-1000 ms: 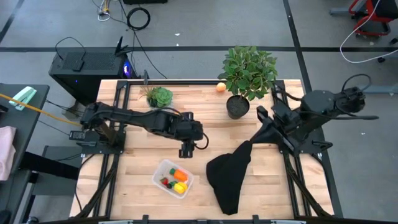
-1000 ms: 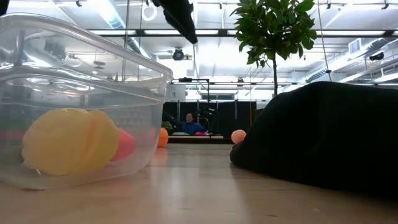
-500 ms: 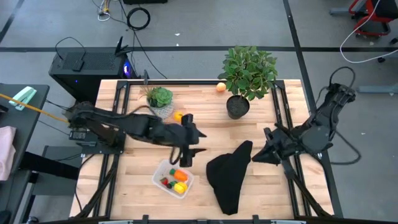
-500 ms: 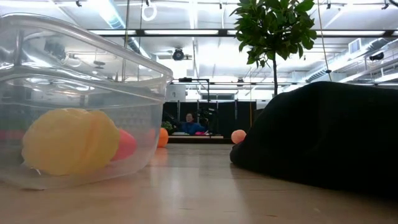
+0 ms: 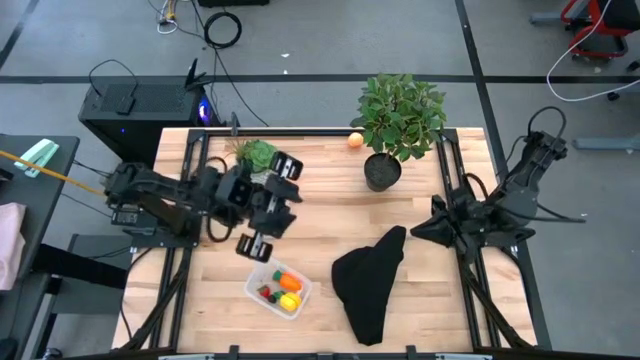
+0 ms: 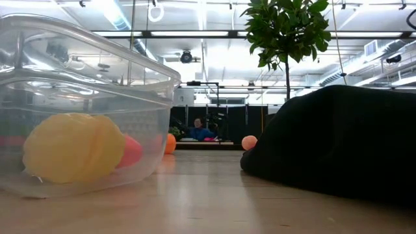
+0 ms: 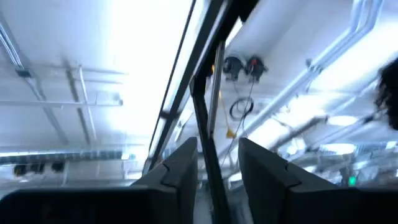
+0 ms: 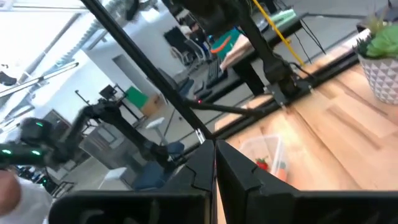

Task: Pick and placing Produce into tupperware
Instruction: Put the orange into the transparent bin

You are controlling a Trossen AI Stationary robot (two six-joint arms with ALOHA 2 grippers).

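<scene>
The clear tupperware [image 5: 278, 286] stands near the table's front, left of centre, with orange, yellow and red produce [image 5: 288, 288] in it. In the low view it fills the left [image 6: 84, 104], a yellow piece [image 6: 71, 148] inside. An orange piece [image 6: 170, 143] and a peach ball [image 6: 249, 142] lie on the table farther back; the ball sits by the far edge [image 5: 355, 140]. My left gripper [image 5: 272, 207] is tipped up toward the ceiling, left of and beyond the tupperware, fingers apart [image 7: 217, 171] and holding nothing. My right gripper [image 5: 416, 229] is shut [image 8: 215, 155] and level near the right side.
A black cloth [image 5: 370, 280] lies heaped right of the tupperware. A tall potted plant [image 5: 400, 115] stands at the far middle, and a small plant in a white pot [image 5: 255, 155] at the far left beside my left arm. Bare wood shows along the front.
My left gripper has risen from above the tupperware, drawn back toward the table's left, and tipped from pointing down to pointing up. My right arm has folded back toward the table's right edge and sunk, its gripper swinging toward the near side.
</scene>
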